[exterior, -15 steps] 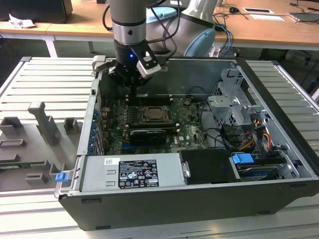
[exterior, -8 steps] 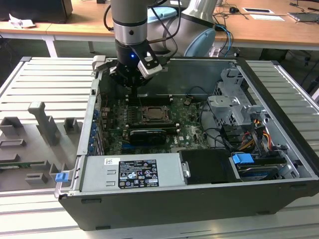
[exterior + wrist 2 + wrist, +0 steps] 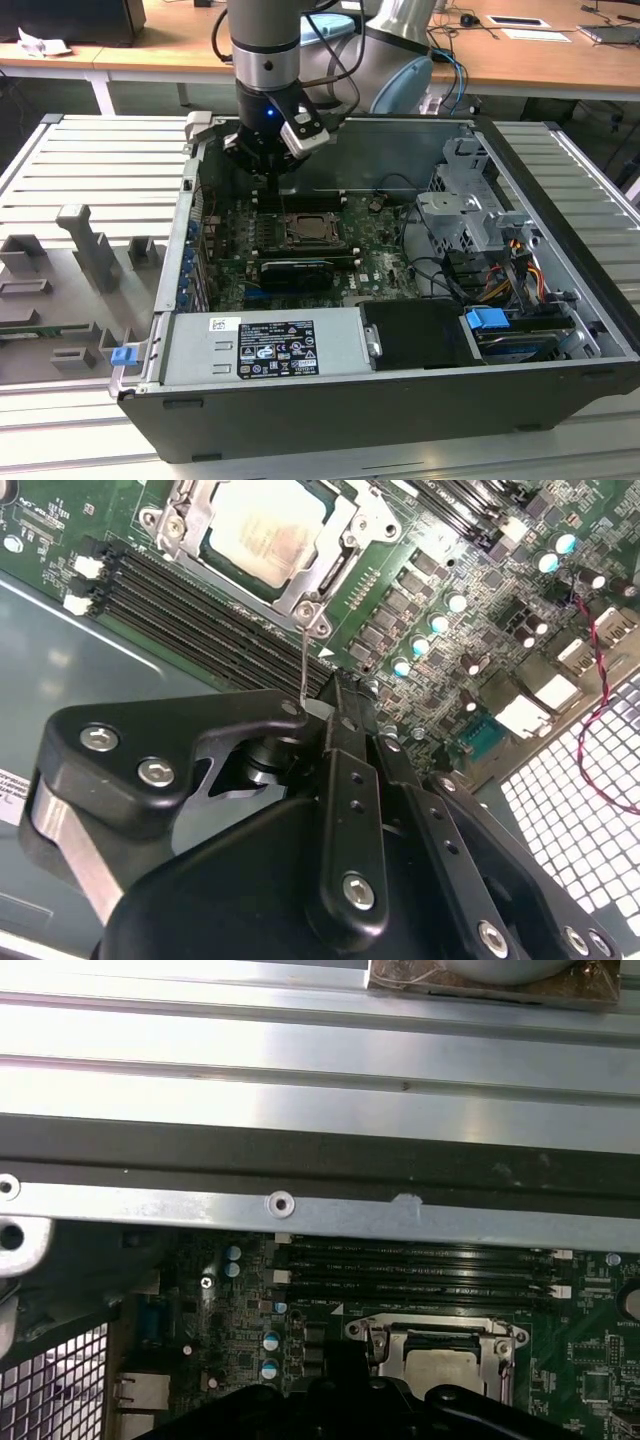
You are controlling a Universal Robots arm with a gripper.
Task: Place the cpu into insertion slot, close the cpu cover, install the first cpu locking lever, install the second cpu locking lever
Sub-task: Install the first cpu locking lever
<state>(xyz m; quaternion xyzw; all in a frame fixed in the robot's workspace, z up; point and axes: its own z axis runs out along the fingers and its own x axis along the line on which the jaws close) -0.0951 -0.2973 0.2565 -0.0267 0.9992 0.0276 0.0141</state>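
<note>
The cpu [image 3: 262, 530], a silvery-beige square chip, lies in the insertion slot and hides its contacts. The silver cpu cover [image 3: 368, 528] lies flat around the chip as a frame. A thin wire locking lever [image 3: 303, 660] rises from the socket's corner up to my fingertips. My black gripper [image 3: 335, 695] is shut just above the board, beside the memory slots; I cannot tell whether it pinches the wire or only touches it. In the exterior view the gripper [image 3: 272, 178] hangs inside the open case just behind the socket [image 3: 310, 232]. The first wrist view shows the chip [image 3: 452, 1370] under its cover [image 3: 435, 1332].
Long black memory slots [image 3: 200, 610] run beside the socket. A black graphics card [image 3: 295, 272] lies in front of it, then the power supply [image 3: 265, 345]. A drive cage [image 3: 470, 215] and cables fill the exterior view's right. The case wall [image 3: 300, 1205] stands close behind.
</note>
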